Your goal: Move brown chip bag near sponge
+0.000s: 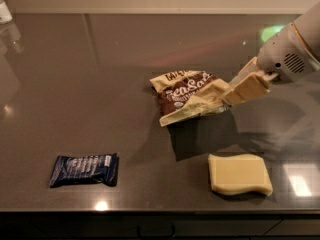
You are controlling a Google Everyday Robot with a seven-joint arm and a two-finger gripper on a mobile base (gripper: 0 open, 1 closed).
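The brown chip bag (187, 96), dark brown in the middle with cream-yellow ends and "Sea Salt" lettering, hangs tilted above the dark table near its middle and casts a shadow below. My gripper (235, 93) comes in from the right and is shut on the bag's right end with its cream fingers (246, 88). The sponge (240, 174), a flat pale yellow slab with wavy edges, lies on the table at the front right, below and a little right of the bag.
A small dark blue wrapped bar (85, 170) lies at the front left. A pale object (4, 10) stands at the far left corner. The table's front edge (160, 213) runs just below the sponge and bar.
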